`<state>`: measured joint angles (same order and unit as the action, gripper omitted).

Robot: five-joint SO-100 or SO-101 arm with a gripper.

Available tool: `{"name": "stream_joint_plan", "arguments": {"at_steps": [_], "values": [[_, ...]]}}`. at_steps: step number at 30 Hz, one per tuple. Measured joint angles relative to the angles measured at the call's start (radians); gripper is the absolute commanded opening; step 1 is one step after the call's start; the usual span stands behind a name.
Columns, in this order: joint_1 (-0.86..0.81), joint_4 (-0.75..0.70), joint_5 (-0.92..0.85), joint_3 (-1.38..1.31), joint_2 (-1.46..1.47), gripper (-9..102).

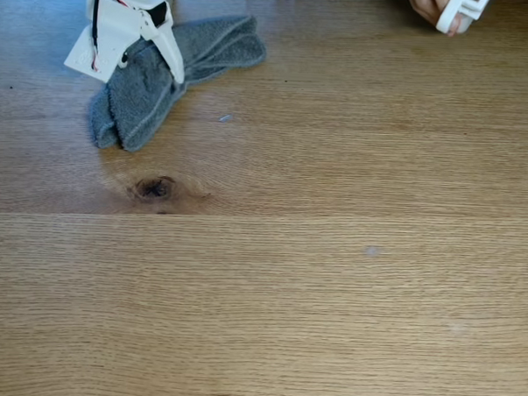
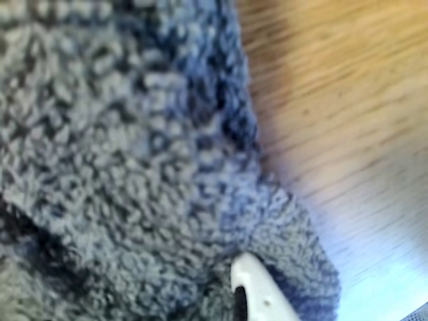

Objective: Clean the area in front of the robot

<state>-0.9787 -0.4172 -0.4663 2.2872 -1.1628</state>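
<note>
White arm (image 1: 132, 17) at upper left of fixed view, angled down; gripper (image 1: 156, 66) low; jaw state not discernible.

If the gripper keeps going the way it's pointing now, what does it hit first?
The grey cloth. In the wrist view a white fingertip already sits against it, and in the fixed view the gripper points down onto the cloth, with the table right underneath. Actual contact looks likely but depth is unclear.
</note>
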Motion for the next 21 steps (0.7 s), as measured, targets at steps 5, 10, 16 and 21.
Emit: {"name": "stream_joint_plan", "arguments": {"at_steps": [5,10,16,21], "values": [[0.005,0.002,0.003,0.000,0.023,6],[0.028,0.011,0.009,-0.002,0.031,0],[0.063,0.006,0.026,-0.002,-0.028,0],[0.130,-0.086,0.064,-0.002,-0.091,0]]}}
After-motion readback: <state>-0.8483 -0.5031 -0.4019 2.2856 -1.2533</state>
